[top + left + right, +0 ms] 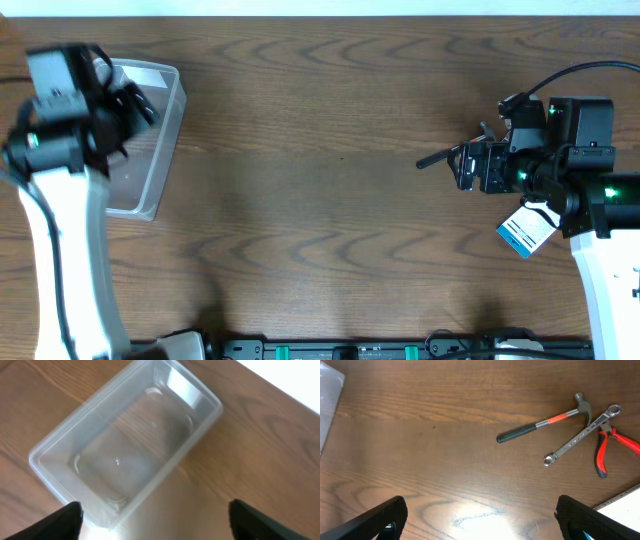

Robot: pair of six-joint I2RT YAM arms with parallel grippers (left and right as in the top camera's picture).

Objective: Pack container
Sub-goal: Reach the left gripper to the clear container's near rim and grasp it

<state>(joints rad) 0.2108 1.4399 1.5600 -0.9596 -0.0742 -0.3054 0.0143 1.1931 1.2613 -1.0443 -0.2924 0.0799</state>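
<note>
The container (pixel 212 402) is a clear plastic tub, empty, lying on the wooden table. In the overhead view it sits at the far left (pixel 168 135), partly covered by my left arm. My left gripper (pixel 156 522) is open and empty, above the tub. A black-handled hammer (pixel 545 424), a steel wrench (pixel 580 437) and red-handled pliers (pixel 605 450) lie together at the right. My right gripper (pixel 480 520) is open and empty above bare table, short of these tools. In the overhead view the hammer's handle (pixel 435 158) and part of its head show beside my right arm (pixel 480 165).
A blue and white box (pixel 525 233) lies under the right arm near the table's right side; its white edge shows in the right wrist view (pixel 620 502). The tub's corner shows at the top left of the right wrist view (pixel 327 395).
</note>
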